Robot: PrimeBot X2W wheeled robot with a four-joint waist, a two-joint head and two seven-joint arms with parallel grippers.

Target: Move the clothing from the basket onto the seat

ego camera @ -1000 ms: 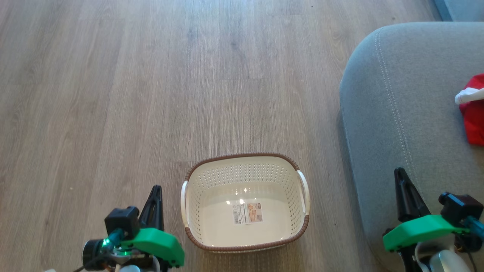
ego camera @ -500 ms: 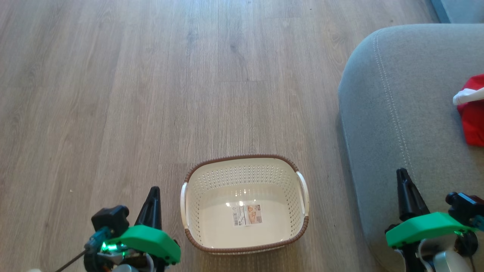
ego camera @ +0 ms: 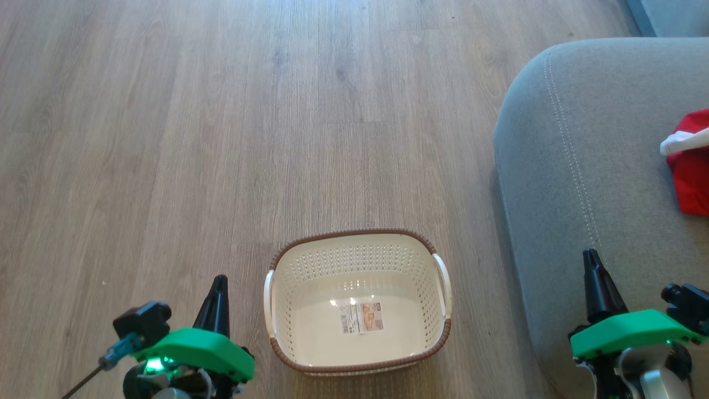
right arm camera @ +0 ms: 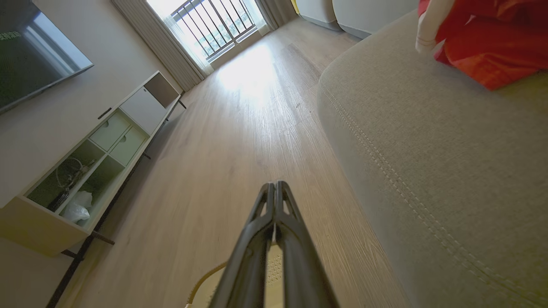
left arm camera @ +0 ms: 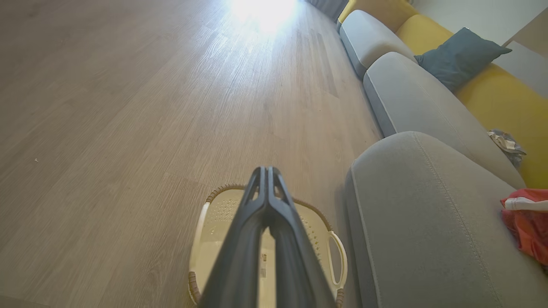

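Cream perforated plastic basket [ego camera: 354,260] on wood floor [ego camera: 221,138], empty; red fabric clothing [ego camera: 692,183] lies on grey upholstered seat [ego camera: 581,166]. Pressed together, holding nothing: left fingers [ego camera: 217,302], right fingers [ego camera: 598,291]. Job does not look done.

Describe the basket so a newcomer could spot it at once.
Start from the big grey seat on the right of the head view; on the wood floor just to its left stands the basket. It is small, oval and cream with perforated walls. Its brown woven-look rim, two white handles and the paper label inside set it apart.
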